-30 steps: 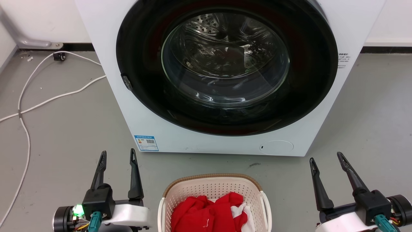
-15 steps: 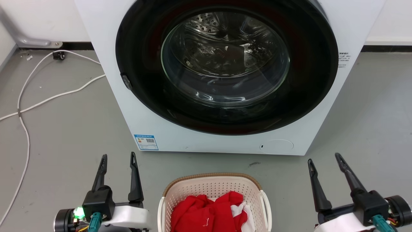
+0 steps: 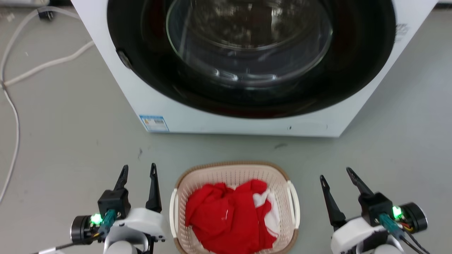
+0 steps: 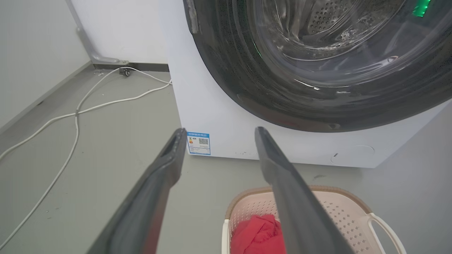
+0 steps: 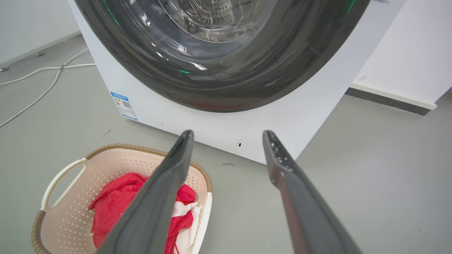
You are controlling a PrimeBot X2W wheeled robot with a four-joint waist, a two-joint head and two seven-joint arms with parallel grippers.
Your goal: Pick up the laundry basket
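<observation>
Where the laundry basket (image 3: 233, 174) sits: on the grey floor (image 3: 70, 141), just before the washing machine (image 3: 212, 121).
Contents: red cloth (image 3: 226, 215).
Left gripper (image 3: 138, 165): fingers spread, empty, just beside the basket.
Right gripper (image 3: 335, 173): fingers spread, empty, farther off.

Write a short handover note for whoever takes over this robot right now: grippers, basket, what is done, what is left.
Left gripper: open, empty, left of the laundry basket.
Right gripper: open, empty, right of it.
Basket: on the floor before the washing machine, red clothes inside.
Done: arms flank the basket; nothing gripped.
Left: grip the side handles and lift.
</observation>
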